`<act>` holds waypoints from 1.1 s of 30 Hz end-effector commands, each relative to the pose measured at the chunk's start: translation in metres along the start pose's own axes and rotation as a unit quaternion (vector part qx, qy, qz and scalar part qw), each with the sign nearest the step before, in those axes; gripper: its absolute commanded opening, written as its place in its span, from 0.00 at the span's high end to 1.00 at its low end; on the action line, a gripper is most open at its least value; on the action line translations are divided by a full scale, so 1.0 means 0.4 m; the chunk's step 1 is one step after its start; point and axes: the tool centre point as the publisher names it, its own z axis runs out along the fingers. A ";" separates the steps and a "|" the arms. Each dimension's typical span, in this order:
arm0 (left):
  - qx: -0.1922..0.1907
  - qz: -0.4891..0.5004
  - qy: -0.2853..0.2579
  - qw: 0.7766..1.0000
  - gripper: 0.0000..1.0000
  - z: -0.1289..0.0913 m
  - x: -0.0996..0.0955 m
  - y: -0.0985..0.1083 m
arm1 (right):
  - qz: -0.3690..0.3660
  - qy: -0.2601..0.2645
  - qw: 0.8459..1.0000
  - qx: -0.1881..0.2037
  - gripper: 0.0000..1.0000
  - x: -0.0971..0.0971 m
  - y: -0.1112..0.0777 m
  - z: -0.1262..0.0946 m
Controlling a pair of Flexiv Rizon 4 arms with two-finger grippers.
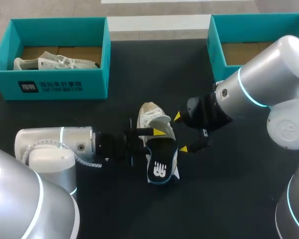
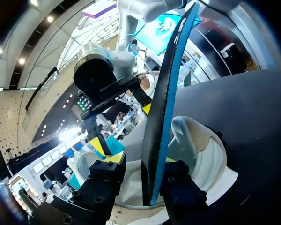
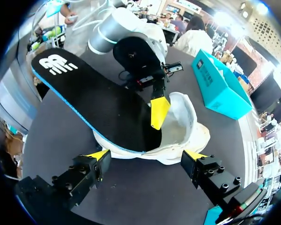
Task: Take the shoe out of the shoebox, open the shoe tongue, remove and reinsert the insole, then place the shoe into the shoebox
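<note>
**Insole half out of the shoe, both arms at the shoe**

The shoe (image 1: 152, 117) lies on the black table (image 1: 229, 189) near its middle, out of both boxes. Its long axis runs from the near side to the far side, slightly slanted. The toe seems to point at the far edge and the heel at the robot. The insole (image 1: 160, 162) has its front end inside the shoe, and its printed heel end sticks out, raised over the shoe's heel.

The left gripper (image 2: 142, 159) sits at the shoe's opening with the insole edge-on between its spread fingers. The insole rests against one finger and a gap shows to the other, so it does not look pinched. The right gripper (image 3: 146, 154) is spread wide, with both tips just beside the right side of the shoe. I cannot tell whether either tip touches it.

The insole step looks to be in hand, though these views cannot say whether it is coming out or going back in. Drawing it out would call for a firm pinch and a pull along the shoe's length. Reseating it would call for a push toward the toe, then pressing the heel flat. Either way the shoe would need steadying.

The near-empty shoebox (image 1: 217, 50) stands at the far right. The other box (image 1: 50, 87), at the far left, holds a second shoe (image 1: 55, 62)
</note>
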 end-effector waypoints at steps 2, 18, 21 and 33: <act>-0.002 0.002 -0.002 1.000 0.63 -0.008 -0.005 -0.013 | 0.000 -0.001 1.000 -0.001 0.00 0.003 0.000 0.004; 0.002 0.004 0.011 1.000 0.66 -0.032 0.011 -0.117 | 0.000 -0.001 1.000 -0.001 0.00 0.003 0.000 0.004; 0.005 0.008 0.011 1.000 0.75 -0.032 0.018 -0.130 | 0.000 -0.001 1.000 -0.001 0.00 0.003 0.000 0.004; -0.001 0.000 0.020 1.000 1.00 -0.016 0.047 -0.090 | 0.000 -0.001 1.000 -0.001 0.00 0.003 0.000 0.004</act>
